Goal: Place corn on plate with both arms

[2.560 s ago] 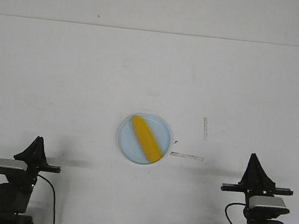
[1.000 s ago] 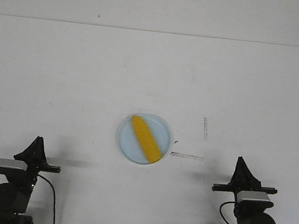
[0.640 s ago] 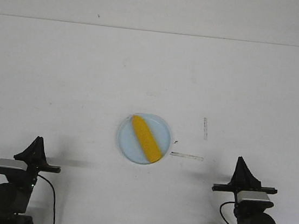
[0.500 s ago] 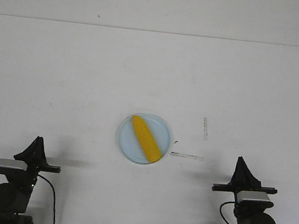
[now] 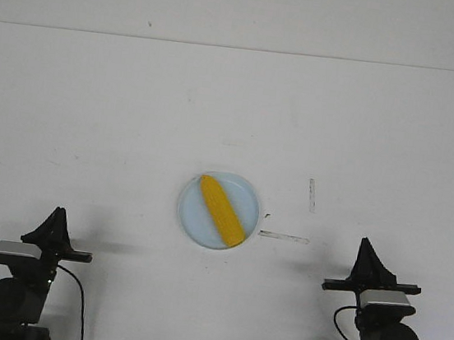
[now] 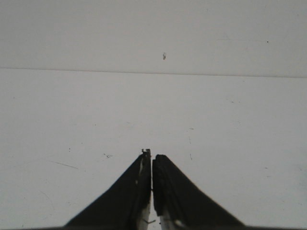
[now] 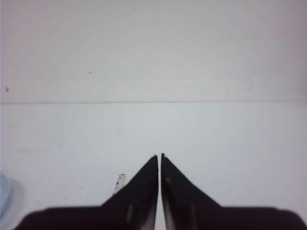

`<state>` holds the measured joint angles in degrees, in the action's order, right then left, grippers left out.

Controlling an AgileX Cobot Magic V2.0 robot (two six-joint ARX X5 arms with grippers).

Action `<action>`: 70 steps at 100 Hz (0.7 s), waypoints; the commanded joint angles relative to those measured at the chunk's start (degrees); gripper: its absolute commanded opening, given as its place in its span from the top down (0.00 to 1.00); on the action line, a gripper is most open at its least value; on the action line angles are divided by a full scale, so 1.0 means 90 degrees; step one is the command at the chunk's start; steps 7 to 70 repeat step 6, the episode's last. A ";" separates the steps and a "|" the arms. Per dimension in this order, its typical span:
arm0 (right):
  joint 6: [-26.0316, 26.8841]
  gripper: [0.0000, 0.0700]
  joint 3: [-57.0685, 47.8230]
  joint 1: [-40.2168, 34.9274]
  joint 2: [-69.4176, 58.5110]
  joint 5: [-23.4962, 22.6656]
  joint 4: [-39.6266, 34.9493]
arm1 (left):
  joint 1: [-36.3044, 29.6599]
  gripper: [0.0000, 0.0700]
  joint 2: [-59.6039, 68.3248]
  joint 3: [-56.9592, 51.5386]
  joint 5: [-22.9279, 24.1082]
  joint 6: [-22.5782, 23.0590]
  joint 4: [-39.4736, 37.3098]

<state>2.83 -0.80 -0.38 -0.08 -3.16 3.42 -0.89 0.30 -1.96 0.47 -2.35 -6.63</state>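
Observation:
The yellow corn (image 5: 222,211) lies diagonally on the pale blue plate (image 5: 193,219) in the middle of the white table. My left gripper (image 5: 58,216) is shut and empty at the near left, far from the plate; it also shows shut in the left wrist view (image 6: 151,155). My right gripper (image 5: 366,245) is shut and empty at the near right, also apart from the plate; it shows shut in the right wrist view (image 7: 159,155). An edge of the plate (image 7: 3,191) shows in the right wrist view. The corn is out of both wrist views.
Two thin tape strips lie right of the plate, one level (image 5: 283,237) and one upright (image 5: 312,194); one strip (image 7: 119,181) shows in the right wrist view. The table's far edge (image 5: 242,48) meets a pale wall.
My right arm has come down and shifted a little left since 2.6 s ago, then stayed still. The left arm, corn and plate have not moved.

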 commanded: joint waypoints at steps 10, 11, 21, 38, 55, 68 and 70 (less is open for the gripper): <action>0.0010 0.99 0.0007 -0.0010 0.0000 0.0017 0.0085 | 0.0007 1.00 -0.0012 0.0131 -0.0007 -0.0005 -0.0080; 0.0010 0.99 0.0007 -0.0010 0.0000 0.0017 0.0085 | 0.0007 1.00 -0.0012 0.0131 -0.0007 -0.0005 -0.0080; 0.0010 0.99 0.0007 -0.0010 0.0000 0.0017 0.0085 | 0.0007 1.00 -0.0012 0.0131 -0.0007 -0.0005 -0.0080; 0.0010 0.99 0.0007 -0.0010 0.0000 0.0017 0.0085 | 0.0007 1.00 -0.0012 0.0131 -0.0007 -0.0005 -0.0080; 0.0010 0.99 0.0007 -0.0010 0.0000 0.0017 0.0085 | 0.0007 1.00 -0.0012 0.0131 -0.0007 -0.0005 -0.0080; 0.0010 0.99 0.0007 -0.0010 0.0000 0.0017 0.0085 | 0.0007 1.00 -0.0012 0.0131 -0.0007 -0.0005 -0.0080; 0.0010 0.99 0.0007 -0.0010 0.0000 0.0017 0.0085 | 0.0007 1.00 -0.0012 0.0131 -0.0007 -0.0005 -0.0080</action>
